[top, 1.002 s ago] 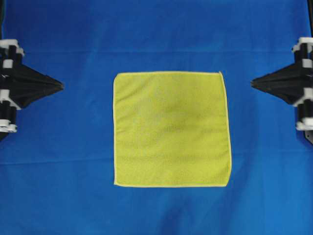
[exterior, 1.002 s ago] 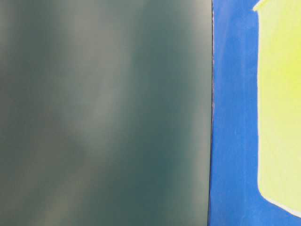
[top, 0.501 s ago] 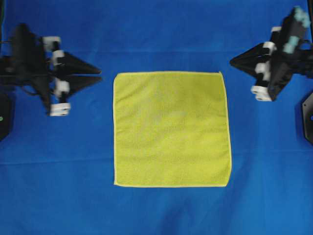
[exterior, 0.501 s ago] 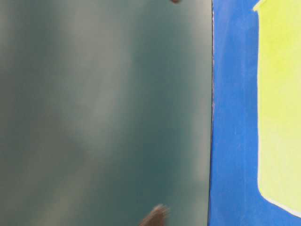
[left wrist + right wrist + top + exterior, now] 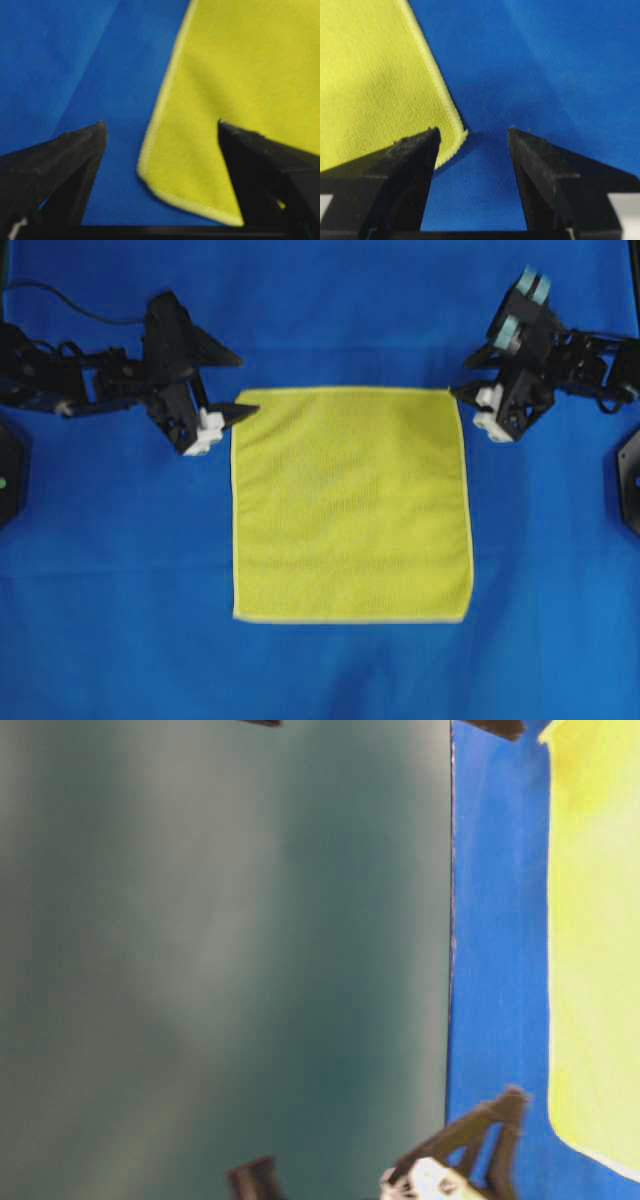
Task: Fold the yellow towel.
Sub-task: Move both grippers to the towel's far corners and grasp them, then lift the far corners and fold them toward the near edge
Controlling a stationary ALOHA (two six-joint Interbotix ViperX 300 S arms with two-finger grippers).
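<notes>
1. The left gripper (image 5: 240, 388) reaches in from the left edge of the overhead view, pointing at the far left corner of the yellow towel (image 5: 350, 505). Its jaws stand wide apart, with nothing between them but cloth seen below.
2. In the left wrist view that same gripper (image 5: 162, 127) frames the rounded towel corner (image 5: 235, 100): one finger sits over the blue cloth (image 5: 65, 60), the other over the yellow surface. Whether the tips touch the fabric cannot be told.
3. The yellow towel lies flat and unfolded in the middle of the blue cloth (image 5: 320, 300) that covers the tabletop, its thin hem visible along all four edges in the overhead view.
4. The right gripper (image 5: 460, 378) comes in from the right edge toward the towel's far right corner. Its jaws are also spread and hold nothing.
5. In the right wrist view the gripper (image 5: 474, 131) straddles the corner of the towel (image 5: 370, 75): the hem tip lies just beside the left finger, while the right finger is over the blue cloth (image 5: 545, 60).
6. The table-level view shows a strip of the blue cloth (image 5: 495, 940), the towel's edge (image 5: 600, 920) and blurred dark gripper parts at the bottom.
</notes>
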